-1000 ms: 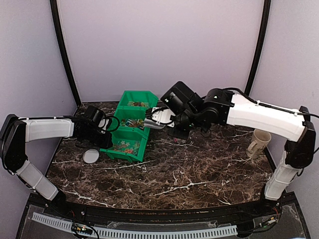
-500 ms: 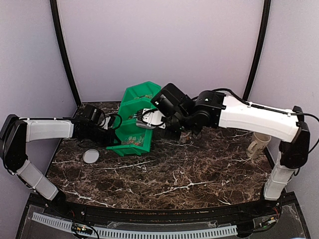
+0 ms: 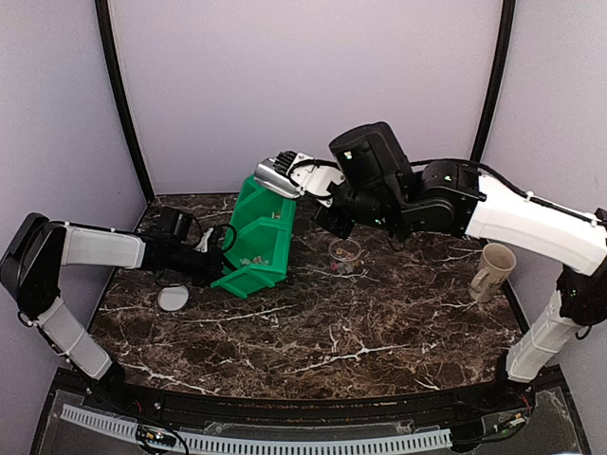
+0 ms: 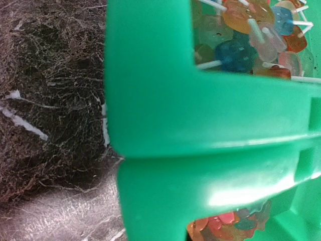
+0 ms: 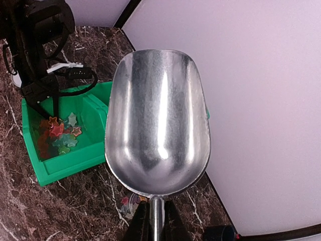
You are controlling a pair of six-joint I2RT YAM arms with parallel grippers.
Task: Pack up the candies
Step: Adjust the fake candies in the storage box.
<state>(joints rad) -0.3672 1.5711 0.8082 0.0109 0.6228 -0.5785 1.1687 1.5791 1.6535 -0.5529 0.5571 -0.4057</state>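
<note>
Up close in the left wrist view, the rim of a green bin fills the frame, with candies at the upper right and more at the bottom edge; the fingers themselves are out of sight. From above, the bin stands tipped on the table, left of centre, its far end raised. The left arm lies low, stretched toward it, and the left gripper is clamped on its near left edge. The right arm reaches across from the right, lifted. The right gripper is closed tight on the handle of an empty metal scoop above the bin. The right wrist view also shows candies heaped in one compartment, at that frame's left. A clear jar stands just right of the bin, and a lid lies to the bin's lower left.
</note>
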